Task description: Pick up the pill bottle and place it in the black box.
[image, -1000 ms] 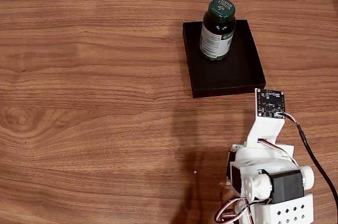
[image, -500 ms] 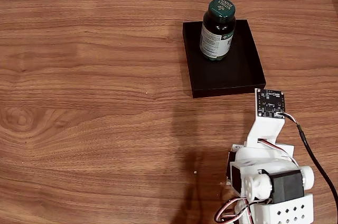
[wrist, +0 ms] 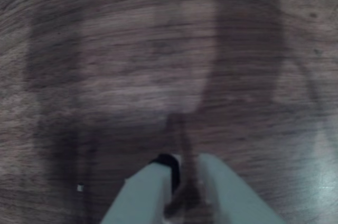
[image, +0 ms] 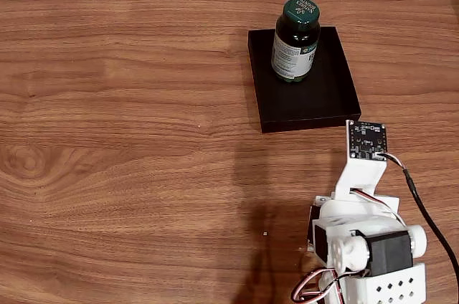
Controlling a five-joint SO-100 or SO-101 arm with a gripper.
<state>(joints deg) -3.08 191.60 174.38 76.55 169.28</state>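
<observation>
Arm (image: 362, 239) is white printed plastic, boxy segments. Black servo body (image: 389, 252) sits in the lower housing, round white horn (image: 351, 252) next to it. Perforated white base plate (image: 384, 288) with rows of small holes. Small dark circuit board (image: 367, 139) on a white bracket up top. Thick black cable (image: 423, 207) runs off the board; red/white/black wire bundle (image: 315, 286) loops at the base. Wrist view: hand (wrist: 182, 182) has two pale white fingers (wrist: 142, 195), dark gap between, blurred.
</observation>
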